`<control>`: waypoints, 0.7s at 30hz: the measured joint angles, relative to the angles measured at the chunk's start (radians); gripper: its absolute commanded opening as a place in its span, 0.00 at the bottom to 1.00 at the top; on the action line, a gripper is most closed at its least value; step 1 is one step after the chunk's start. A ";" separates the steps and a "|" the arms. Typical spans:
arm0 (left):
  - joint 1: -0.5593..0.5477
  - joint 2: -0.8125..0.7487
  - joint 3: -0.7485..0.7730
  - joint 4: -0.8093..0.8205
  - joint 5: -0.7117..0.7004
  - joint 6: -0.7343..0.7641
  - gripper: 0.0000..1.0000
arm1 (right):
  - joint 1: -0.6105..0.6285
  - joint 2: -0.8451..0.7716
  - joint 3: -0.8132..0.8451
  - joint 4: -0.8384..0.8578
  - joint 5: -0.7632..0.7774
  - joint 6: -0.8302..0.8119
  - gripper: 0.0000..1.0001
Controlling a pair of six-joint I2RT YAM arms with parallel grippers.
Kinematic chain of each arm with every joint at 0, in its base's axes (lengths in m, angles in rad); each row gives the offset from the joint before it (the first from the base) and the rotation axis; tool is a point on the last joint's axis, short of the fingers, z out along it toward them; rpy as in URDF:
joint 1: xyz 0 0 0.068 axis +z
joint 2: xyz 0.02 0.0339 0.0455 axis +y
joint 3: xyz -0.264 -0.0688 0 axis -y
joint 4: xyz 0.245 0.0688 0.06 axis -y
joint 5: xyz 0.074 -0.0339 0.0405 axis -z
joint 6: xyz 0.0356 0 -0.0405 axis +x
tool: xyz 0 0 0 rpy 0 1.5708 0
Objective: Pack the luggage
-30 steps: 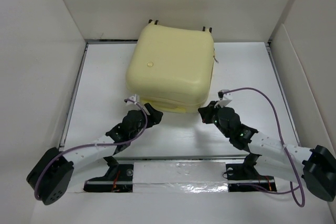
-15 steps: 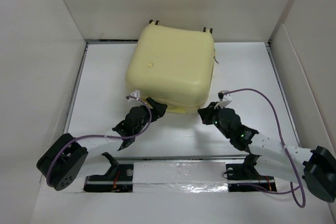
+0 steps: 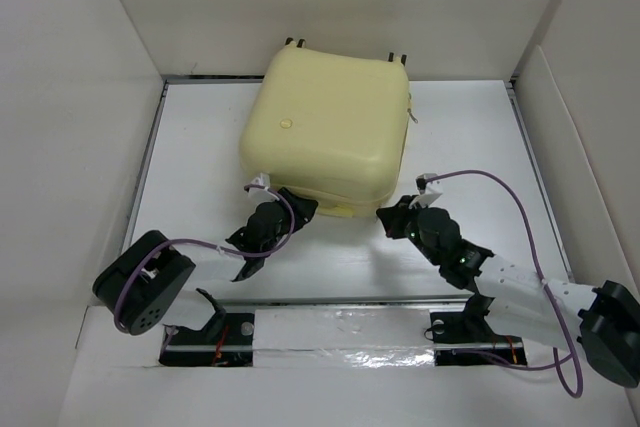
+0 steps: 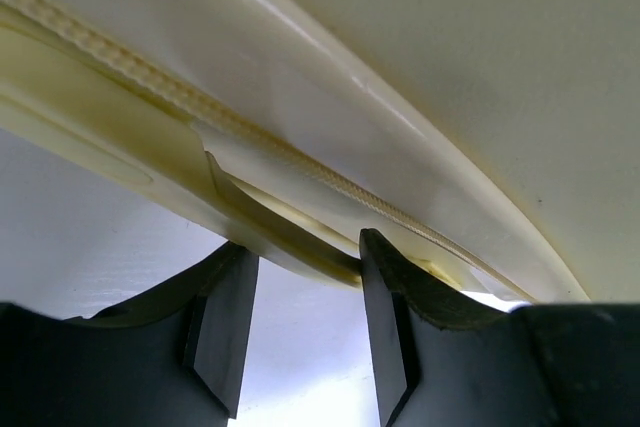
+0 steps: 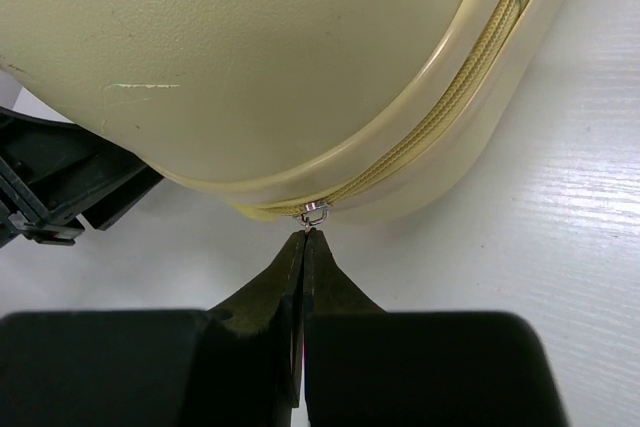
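Note:
The luggage (image 3: 325, 122) is a pale yellow hard-shell suitcase lying flat and closed at the back middle of the white table. My left gripper (image 3: 298, 207) is partly open at the handle on its near side. In the left wrist view the gripper (image 4: 305, 257) has its jaws apart, with the case's pale yellow carry handle crossing just above the tips. My right gripper (image 3: 390, 213) is at the near right corner. In the right wrist view it (image 5: 303, 239) is shut on the zipper pull (image 5: 314, 213) on the yellow zipper band (image 5: 440, 112).
White walls (image 3: 80, 97) enclose the table on the left, back and right. The case's small black wheels (image 3: 295, 43) point at the back wall. A foil-taped strip (image 3: 340, 332) with the arm bases runs along the near edge. The left arm shows in the right wrist view (image 5: 70, 182).
The left arm has folded inward, its elbow swinging right and up, and its gripper has moved a little right along the handle on the case's near side. The right gripper has stayed in place.

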 measured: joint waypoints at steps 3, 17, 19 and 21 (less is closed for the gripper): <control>-0.004 0.004 -0.002 0.010 -0.011 -0.005 0.00 | 0.006 0.007 0.000 0.006 0.001 -0.003 0.00; -0.069 0.143 -0.015 0.222 -0.345 -0.005 0.00 | 0.257 0.391 0.245 0.038 0.325 -0.035 0.00; -0.069 0.146 -0.015 0.227 -0.372 -0.002 0.00 | 0.272 0.412 0.267 0.032 0.326 -0.041 0.00; -0.067 0.143 -0.015 0.225 -0.395 0.003 0.00 | 0.289 0.423 0.291 0.006 0.332 -0.048 0.00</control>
